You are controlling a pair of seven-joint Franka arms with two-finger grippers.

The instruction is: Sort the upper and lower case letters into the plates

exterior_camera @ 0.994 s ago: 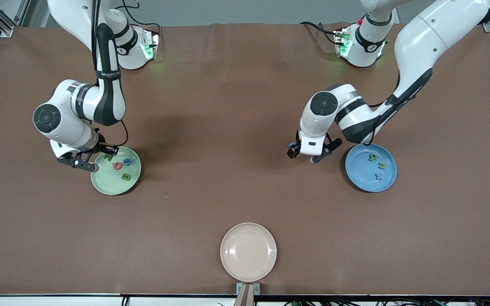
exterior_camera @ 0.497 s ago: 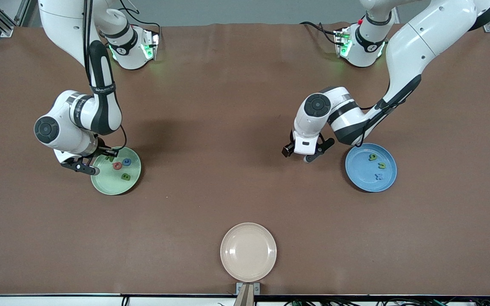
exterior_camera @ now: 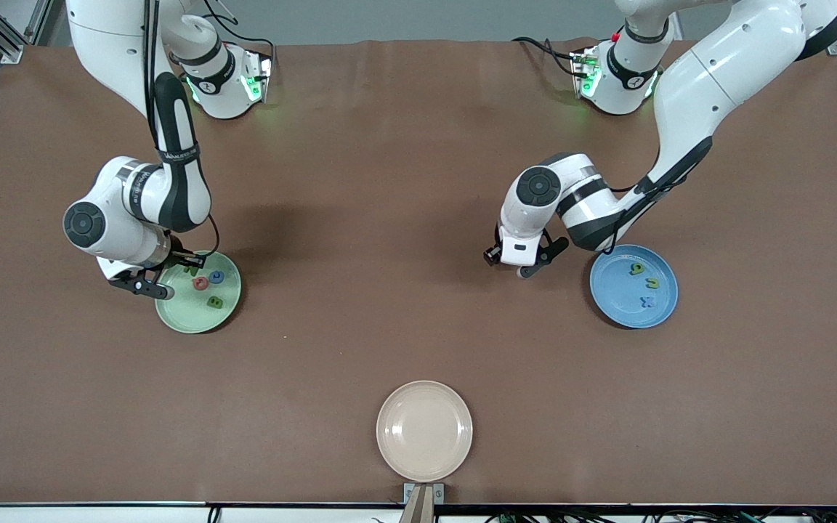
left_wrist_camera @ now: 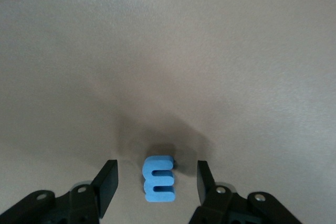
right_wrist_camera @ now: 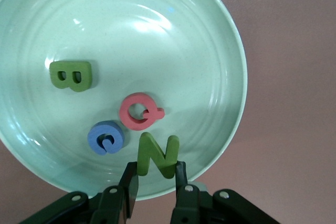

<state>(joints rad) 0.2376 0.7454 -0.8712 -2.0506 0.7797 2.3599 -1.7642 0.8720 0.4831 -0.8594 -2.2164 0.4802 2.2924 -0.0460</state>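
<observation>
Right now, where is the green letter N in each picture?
Front view: the green N is held over the mint green plate, at the edge nearest the right arm's base, in the right gripper.
Right wrist view: the N sits between that gripper's fingers, which are shut on it.
Left wrist view: not in it.
Shared landmark: the red Q beside it.
</observation>
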